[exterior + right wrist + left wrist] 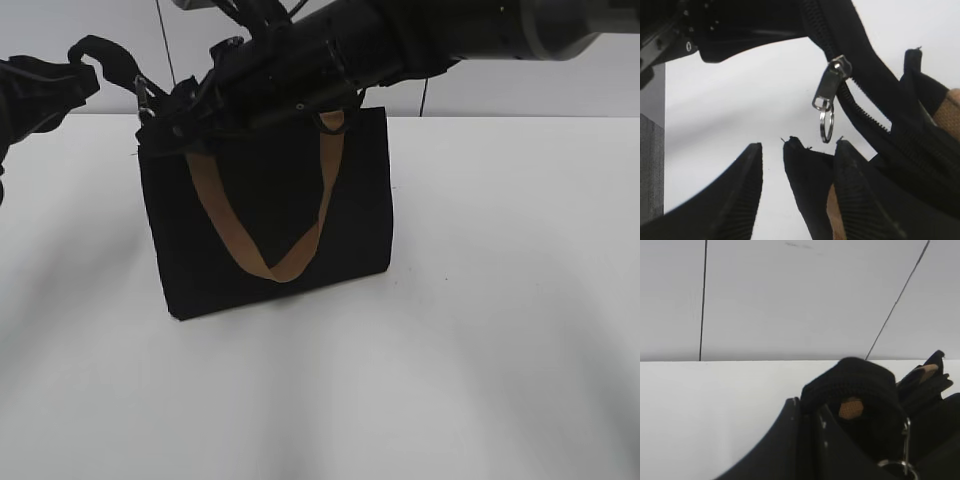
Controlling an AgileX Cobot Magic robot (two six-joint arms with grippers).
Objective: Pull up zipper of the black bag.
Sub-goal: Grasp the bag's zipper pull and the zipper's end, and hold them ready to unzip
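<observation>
The black bag (265,215) stands upright on the white counter (480,330), its tan handle (270,255) hanging in a loop down the front face. The left gripper (95,55) reaches in at the bag's upper left corner; in the left wrist view its jaws appear closed on a fold of black strap (852,385) beside a metal clasp (905,450), a hold that, by judgement, anchors that end so the zipper track stays taut under a pull. The right gripper (795,175) reaches across the bag's top edge from the right. In the right wrist view its jaws stand apart and hold nothing, with a corner of black fabric (807,180) lying between them. The zipper pull (830,82) and its ring (826,125) hang just above the open fingers, from a zipper track (860,95) running diagonally across the frame. The jaws thus seem positioned to rise and close on the ring; the pull is not yet grasped.
</observation>
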